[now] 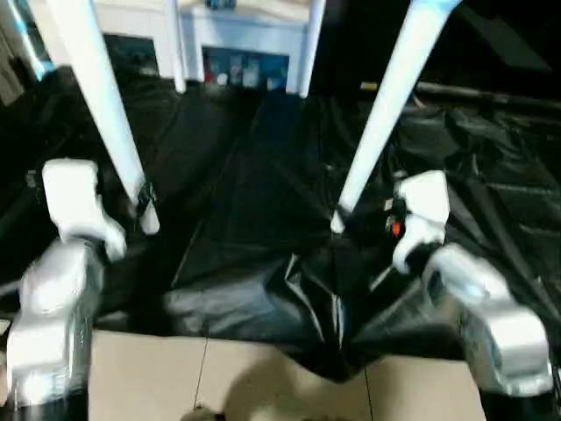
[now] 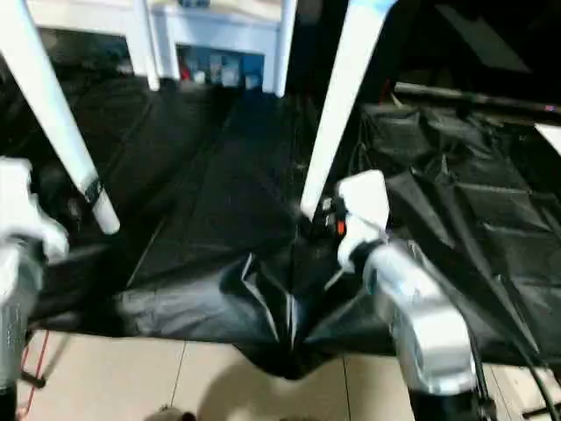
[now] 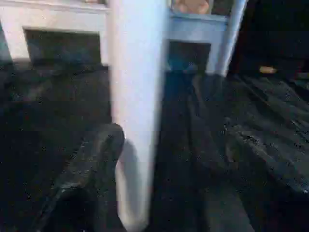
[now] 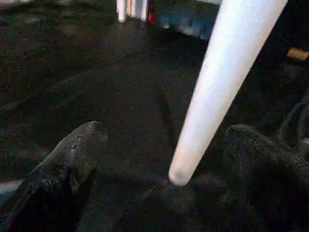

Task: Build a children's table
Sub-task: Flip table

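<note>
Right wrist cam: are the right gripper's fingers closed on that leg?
No: the white leg stands in the gap between the two black fingers, with black cloth visible on both sides of its tip.

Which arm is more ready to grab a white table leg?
Probably the right. The right gripper has its fingers open on either side of the right leg at its tip, so it only needs to close. The left gripper is by the left leg, but its hold is unclear.

smooth white plastic legs [image 1: 393, 105], glossy black drape [image 1: 254, 219]
</note>
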Available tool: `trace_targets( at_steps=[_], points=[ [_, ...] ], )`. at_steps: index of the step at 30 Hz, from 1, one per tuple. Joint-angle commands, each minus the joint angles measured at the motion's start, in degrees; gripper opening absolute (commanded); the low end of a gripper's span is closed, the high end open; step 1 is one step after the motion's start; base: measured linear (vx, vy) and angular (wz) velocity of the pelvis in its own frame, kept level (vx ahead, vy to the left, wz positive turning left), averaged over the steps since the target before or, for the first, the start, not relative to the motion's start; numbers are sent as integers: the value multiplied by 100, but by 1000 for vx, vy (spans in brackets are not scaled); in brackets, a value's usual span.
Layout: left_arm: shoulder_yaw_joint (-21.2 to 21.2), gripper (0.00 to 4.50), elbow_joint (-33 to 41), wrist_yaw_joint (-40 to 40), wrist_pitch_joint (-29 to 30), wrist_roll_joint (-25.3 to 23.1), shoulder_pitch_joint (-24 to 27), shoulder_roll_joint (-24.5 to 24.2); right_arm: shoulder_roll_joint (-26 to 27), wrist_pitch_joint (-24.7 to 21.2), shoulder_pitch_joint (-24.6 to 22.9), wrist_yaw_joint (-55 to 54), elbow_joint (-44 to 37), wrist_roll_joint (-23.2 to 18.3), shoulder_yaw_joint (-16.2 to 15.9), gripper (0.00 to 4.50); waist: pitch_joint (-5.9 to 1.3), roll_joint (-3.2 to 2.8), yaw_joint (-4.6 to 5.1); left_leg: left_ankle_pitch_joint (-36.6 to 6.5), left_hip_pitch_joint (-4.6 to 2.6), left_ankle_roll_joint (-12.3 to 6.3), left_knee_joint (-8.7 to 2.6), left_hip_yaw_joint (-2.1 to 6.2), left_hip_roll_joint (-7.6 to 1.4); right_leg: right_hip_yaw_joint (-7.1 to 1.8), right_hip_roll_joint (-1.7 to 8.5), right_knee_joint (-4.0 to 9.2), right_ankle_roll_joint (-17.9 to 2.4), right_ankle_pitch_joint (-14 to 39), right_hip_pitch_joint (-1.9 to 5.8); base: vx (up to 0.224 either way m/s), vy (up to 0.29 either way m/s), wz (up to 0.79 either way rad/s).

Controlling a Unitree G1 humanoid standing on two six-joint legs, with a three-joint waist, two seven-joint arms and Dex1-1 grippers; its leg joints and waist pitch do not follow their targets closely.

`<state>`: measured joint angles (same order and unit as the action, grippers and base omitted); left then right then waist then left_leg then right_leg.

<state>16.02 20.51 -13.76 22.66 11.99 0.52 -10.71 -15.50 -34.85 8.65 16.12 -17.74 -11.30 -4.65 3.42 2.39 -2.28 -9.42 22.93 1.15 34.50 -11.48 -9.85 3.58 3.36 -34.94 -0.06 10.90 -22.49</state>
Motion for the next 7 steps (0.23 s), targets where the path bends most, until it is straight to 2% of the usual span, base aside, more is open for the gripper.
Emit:
trace_targets(
  at_steps=[1, 2, 3, 7],
  points=[
    [-213, 368, 470, 355, 173, -139, 280, 197, -9, 36, -118, -129, 19, 165, -31, 450, -290, -136, -4, -2414, -229, 495, -510, 268, -405, -336, 464, 529, -679, 1747, 101, 0, 0, 0],
    [-213, 368, 471, 355, 173, -140, 281, 198, -9, 36, -118, -129, 19, 165, -31, 450, -290, -136, -4, -2414, -229, 495, -510, 268, -405, -336, 464, 529, -679, 1747, 101, 0, 0, 0],
    [-420, 368, 630, 471, 236, -382, 504, 205, 27, 44, -209, -192, -29, 207, -66, 450, -289, -116, -25, -2497, -241, 443, -484, 271, -378, -340, 465, 568, -528, 2122, 74, 0, 0, 0],
    [-512, 368, 958, 608, 419, -446, 851, 324, 98, 2, -407, -285, -210, 189, -64, 450, -232, -112, -16, -2777, -261, 490, -492, 331, -363, -298, 472, 665, -207, 2963, 37, 0, 0, 0]
  ],
)
